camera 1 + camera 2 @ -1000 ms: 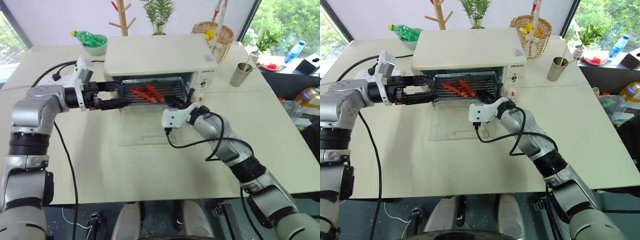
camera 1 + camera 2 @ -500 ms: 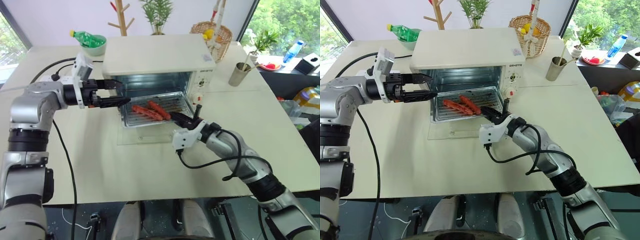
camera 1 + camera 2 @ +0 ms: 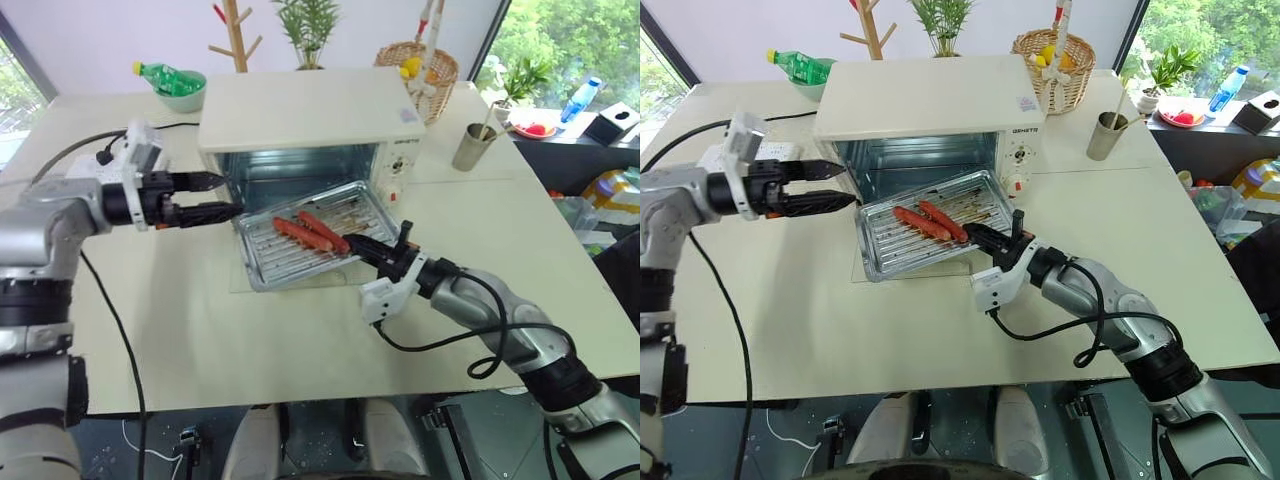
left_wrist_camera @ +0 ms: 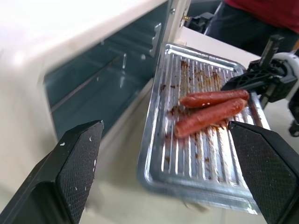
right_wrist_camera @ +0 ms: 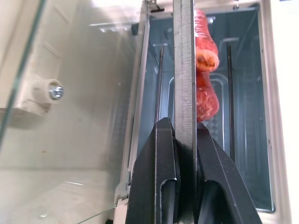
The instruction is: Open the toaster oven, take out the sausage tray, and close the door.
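The sausage tray point(image 3: 312, 236) is outside the toaster oven point(image 3: 310, 130), in front of the open cavity and above the door point(image 3: 865, 272), which lies folded down flat on the bench point(image 3: 200, 310). The tray sits skewed to the oven front, with its left corner swung nearer the robot. Two red sausages point(image 3: 312, 231) lie side by side on the ribbed base, near the tray's middle and toward its right half; dark residue marks the ribs around them. The right claw point(image 3: 362, 247) is clamped on the tray's right front rim; in the right wrist view the thin metal edge of the tray stands pinched between its two black fingers point(image 5: 161, 182), with the sausage ends visible beyond. The tray's far edge is close to the oven's opening. The left claw point(image 3: 222, 196) is spread wide and holds nothing; it points level toward the oven's left front corner, just beside the tray's left end and apart from it. In the left wrist view its two fingers point(image 4: 77, 163) frame the tray and the open cavity. The control panel with knobs point(image 3: 397, 170) is on the oven's right side. Behind the oven stand a wicker basket point(image 3: 418, 66) and a green bottle in a bowl point(image 3: 172, 84), and to the oven's right a metal cup.
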Controlling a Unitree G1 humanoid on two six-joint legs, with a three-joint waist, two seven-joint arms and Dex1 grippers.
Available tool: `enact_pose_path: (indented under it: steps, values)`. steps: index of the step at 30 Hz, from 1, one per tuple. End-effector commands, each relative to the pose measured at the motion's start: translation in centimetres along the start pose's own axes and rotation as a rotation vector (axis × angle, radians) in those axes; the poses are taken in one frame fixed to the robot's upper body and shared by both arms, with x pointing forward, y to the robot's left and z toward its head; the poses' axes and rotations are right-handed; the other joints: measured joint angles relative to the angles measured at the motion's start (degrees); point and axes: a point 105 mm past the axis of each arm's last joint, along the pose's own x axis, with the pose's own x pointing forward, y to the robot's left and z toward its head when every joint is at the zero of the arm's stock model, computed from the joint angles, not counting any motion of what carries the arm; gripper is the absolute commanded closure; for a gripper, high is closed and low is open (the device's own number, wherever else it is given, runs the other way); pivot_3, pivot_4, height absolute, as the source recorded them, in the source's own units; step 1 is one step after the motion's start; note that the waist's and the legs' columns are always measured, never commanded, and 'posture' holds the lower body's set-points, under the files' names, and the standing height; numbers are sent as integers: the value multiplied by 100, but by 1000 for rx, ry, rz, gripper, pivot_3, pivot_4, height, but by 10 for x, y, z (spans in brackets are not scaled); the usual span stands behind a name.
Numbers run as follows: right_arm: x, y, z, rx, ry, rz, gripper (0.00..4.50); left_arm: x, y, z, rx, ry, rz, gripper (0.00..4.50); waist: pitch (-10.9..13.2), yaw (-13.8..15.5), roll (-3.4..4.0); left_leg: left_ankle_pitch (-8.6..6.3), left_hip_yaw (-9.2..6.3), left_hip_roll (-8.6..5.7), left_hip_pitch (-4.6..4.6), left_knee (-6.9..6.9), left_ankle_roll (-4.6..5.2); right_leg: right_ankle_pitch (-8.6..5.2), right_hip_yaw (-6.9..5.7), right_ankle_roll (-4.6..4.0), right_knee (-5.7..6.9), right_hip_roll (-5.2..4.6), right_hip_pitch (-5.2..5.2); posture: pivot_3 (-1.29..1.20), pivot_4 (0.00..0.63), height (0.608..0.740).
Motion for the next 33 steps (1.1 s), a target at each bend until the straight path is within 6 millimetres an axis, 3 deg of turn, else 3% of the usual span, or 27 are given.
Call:
enact_pose_path:
  steps: [1, 7, 13, 19, 26, 33]
  values:
    - [-2, -17, 5, -10, -67, -74, 4454, -27, -11, 10, -22, -40, 44, 0, 0, 2, 0, 0, 1, 2, 1, 0, 0, 0, 3, 0, 0, -1, 0, 0, 150, 740]
    - [-1, -23, 18, -8, -203, -109, 4454, -49, -34, -23, -222, -9, 58, 0, 0, 34, 0, 0, 2, 5, 2, 3, 0, -1, 5, -2, -1, -5, 1, 0, 150, 740]
    - [-1, -23, 29, -34, -323, -108, 4454, -50, -49, -49, -450, -41, 61, 0, -1, 42, -1, 0, -1, 8, 5, 5, -1, -3, 9, -7, 0, -8, 7, 0, 150, 740]
    - [-1, -20, 33, -36, -367, -90, 4454, -36, -55, -59, -643, -109, 38, 0, -2, 38, -3, 1, -10, 6, 8, 6, -2, 0, 11, -4, 1, -11, 8, 0, 150, 740]
    - [-2, -19, 34, -50, -381, -72, 4454, -14, -82, -78, -776, 15, -118, 0, -3, 36, -5, 2, -11, 4, 17, 6, -4, 0, 14, -4, 15, -13, 8, 0, 150, 740]
    - [-1, -22, 36, -66, -384, -76, 4454, -4, -78, -76, -816, 93, -206, 0, -3, 45, -5, 4, -9, -1, 19, 6, -8, -9, 16, -19, 21, -11, 8, 0, 150, 740]
